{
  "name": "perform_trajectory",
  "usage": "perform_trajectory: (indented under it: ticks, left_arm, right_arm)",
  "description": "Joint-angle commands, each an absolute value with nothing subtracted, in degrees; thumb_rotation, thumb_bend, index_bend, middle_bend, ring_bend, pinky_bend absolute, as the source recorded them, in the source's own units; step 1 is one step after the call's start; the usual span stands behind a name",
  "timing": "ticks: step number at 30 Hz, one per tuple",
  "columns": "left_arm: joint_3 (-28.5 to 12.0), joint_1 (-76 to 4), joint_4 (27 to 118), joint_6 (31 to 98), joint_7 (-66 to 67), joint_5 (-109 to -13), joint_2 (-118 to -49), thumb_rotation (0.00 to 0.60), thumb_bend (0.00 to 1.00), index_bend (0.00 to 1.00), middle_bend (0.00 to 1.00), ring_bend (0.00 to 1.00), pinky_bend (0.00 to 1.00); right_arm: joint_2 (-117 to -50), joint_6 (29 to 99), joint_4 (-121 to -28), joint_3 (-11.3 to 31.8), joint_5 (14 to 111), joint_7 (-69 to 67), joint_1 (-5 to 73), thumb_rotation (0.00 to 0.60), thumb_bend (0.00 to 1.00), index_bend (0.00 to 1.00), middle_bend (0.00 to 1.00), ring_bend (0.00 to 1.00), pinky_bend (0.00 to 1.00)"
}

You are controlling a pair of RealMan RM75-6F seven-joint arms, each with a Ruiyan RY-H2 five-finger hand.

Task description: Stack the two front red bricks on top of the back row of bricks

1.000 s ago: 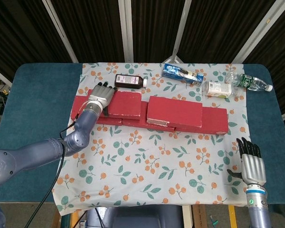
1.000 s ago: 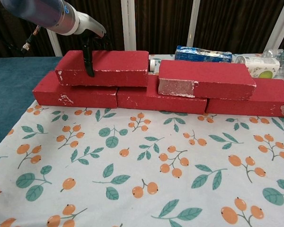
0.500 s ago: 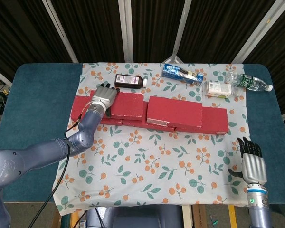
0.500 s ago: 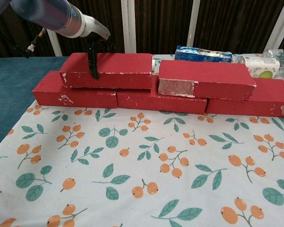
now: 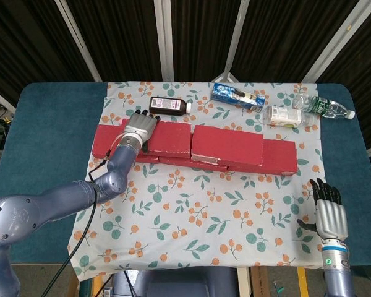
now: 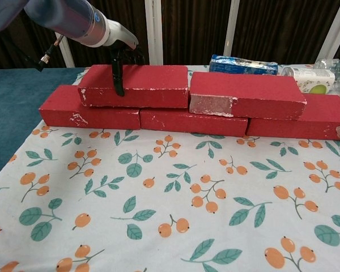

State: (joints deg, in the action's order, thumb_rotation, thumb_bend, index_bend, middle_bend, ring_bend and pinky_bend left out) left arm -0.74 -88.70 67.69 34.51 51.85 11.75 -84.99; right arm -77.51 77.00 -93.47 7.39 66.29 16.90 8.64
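Two red bricks lie on top of the back row of red bricks (image 5: pixel 279 156) (image 6: pixel 187 120). My left hand (image 5: pixel 139 128) (image 6: pixel 118 62) holds the left upper brick (image 5: pixel 171 138) (image 6: pixel 150 85) at its left end, palm over the top and a dark finger down its front face. That brick's right end meets the right upper brick (image 5: pixel 227 146) (image 6: pixel 246 93), or nearly so. My right hand (image 5: pixel 328 213) rests open at the table's front right, far from the bricks, and shows only in the head view.
Behind the bricks lie a brown medicine bottle (image 5: pixel 169 106), a blue packet (image 5: pixel 238 96) (image 6: pixel 242 64), a white bottle (image 5: pixel 284 116) and a clear water bottle (image 5: pixel 324 107). A floral cloth (image 5: pixel 198 216) covers the teal table (image 5: pixel 43 124).
My left hand has slid the left upper brick to the right along the back row, closing the gap to the right upper brick. The right hand has stayed still.
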Motion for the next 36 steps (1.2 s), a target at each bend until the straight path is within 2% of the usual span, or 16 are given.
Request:
perform_trajectory:
  ticks: [1, 36]
  left_arm:
    - [-0.6, -88.9, 67.6, 34.4, 51.9, 12.0, -85.2, 0.6, 0.07, 0.32, 0.33, 0.03, 0.07]
    - [0.7, -91.3, 65.4, 35.5, 55.8, 16.8, -87.7, 0.6, 0.07, 0.3, 0.33, 0.01, 0.07]
  right_arm:
    - [-77.5, 77.0, -93.5, 7.4, 66.3, 16.9, 8.6, 0.6, 0.15, 0.0, 0.0, 0.0, 0.0]
    - [-77.1, 76.6, -93.3, 7.4, 66.1, 15.9, 8.7, 0.6, 0.15, 0.0, 0.0, 0.0, 0.0]
